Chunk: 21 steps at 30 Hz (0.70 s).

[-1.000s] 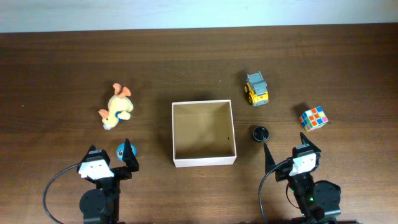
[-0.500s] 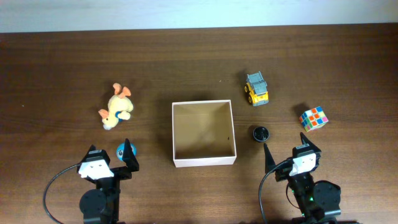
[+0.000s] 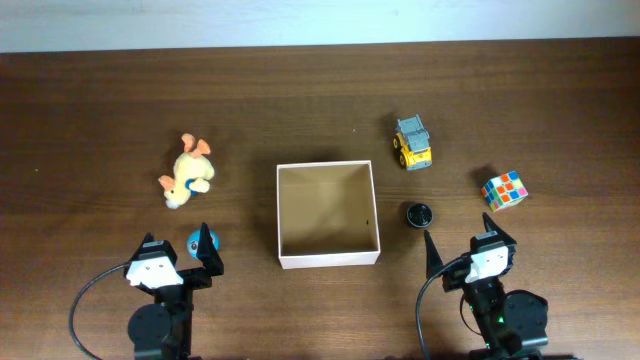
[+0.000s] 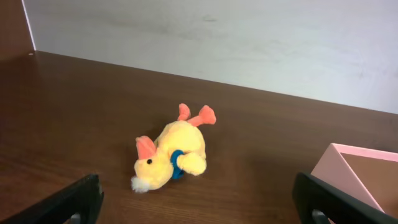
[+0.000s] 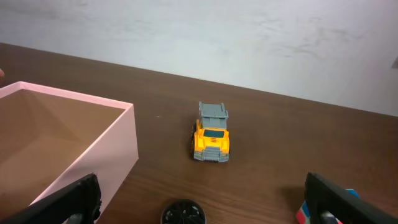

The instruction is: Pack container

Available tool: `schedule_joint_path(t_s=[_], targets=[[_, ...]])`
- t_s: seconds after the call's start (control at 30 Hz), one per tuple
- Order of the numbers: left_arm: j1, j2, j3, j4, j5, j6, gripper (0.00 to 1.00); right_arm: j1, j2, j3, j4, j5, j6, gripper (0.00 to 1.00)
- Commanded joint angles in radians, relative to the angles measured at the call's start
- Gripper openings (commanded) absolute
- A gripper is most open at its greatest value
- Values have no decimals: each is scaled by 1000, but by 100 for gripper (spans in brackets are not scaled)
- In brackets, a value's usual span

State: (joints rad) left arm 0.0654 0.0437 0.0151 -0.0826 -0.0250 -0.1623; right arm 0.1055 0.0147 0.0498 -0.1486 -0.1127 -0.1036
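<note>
The container is a square white-walled box with a tan inside, at the table's middle, and nothing shows inside it. My left gripper is open and empty, left of the box. A yellow plush duck lies beyond it and also shows in the left wrist view. A small blue ball lies by its right finger. My right gripper is open and empty, right of the box. A black round piece lies just ahead of it, and a yellow toy truck stands farther off.
A colour cube lies at the far right, its corner at the right wrist view's lower edge. The box's pink-white corner shows in the left wrist view and the right wrist view. A pale wall runs behind the table.
</note>
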Motion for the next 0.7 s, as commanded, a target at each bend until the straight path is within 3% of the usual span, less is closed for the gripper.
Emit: schedule_joint_path(t_s=[0.0,0.27,0.5,0.67], targets=[[6,-7,-6,-1,14,-5,99,-6,-11,-11,4,5,11,99],[6,-7,-6,-1,14,-5,99,-6,-11,-11,46,-7,12,99],[6,-7,-6,-1,14,-5,99,-6,-8,17,21,-17,400,99],[6,-7,-6,-1,14,-5,99,-6,43,216,-193,-52,433,99]])
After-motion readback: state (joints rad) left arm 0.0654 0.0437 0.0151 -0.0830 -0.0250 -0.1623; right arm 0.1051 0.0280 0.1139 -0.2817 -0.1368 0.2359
